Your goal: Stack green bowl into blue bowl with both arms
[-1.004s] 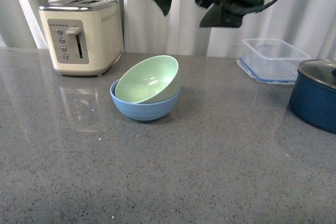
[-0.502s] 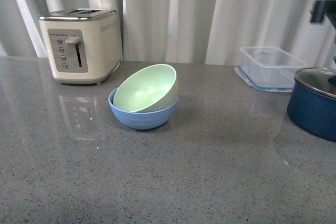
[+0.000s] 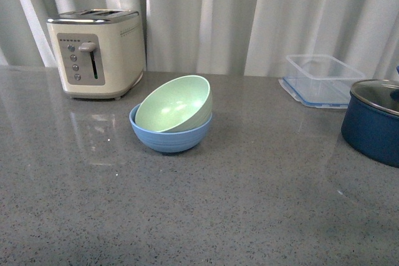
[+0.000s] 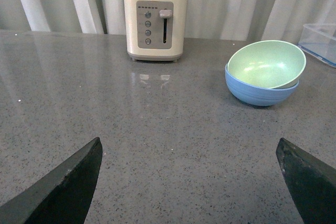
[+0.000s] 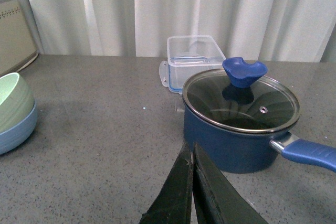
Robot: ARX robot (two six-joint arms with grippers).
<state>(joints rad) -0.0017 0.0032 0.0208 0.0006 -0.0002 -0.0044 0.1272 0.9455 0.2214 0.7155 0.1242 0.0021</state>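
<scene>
The pale green bowl (image 3: pixel 173 104) sits tilted inside the light blue bowl (image 3: pixel 169 136) on the grey counter, its mouth leaning toward the front left. Both show in the left wrist view, green bowl (image 4: pixel 266 64) in blue bowl (image 4: pixel 261 92), and at the edge of the right wrist view, green bowl (image 5: pixel 13 102) over blue bowl (image 5: pixel 18 129). My left gripper (image 4: pixel 189 153) is open and empty, well back from the bowls. My right gripper (image 5: pixel 190 148) is shut and empty, in front of the navy pot. Neither arm shows in the front view.
A cream toaster (image 3: pixel 96 52) stands at the back left. A clear plastic container (image 3: pixel 322 78) on its lid is at the back right. A dark navy pot with a glass lid (image 3: pixel 377 116) stands at the right edge, its handle (image 5: pixel 308 153) pointing sideways. White curtains hang behind.
The black arm that hung above the bowls one second ago has withdrawn out of the front view. The bowls have stayed nested.
</scene>
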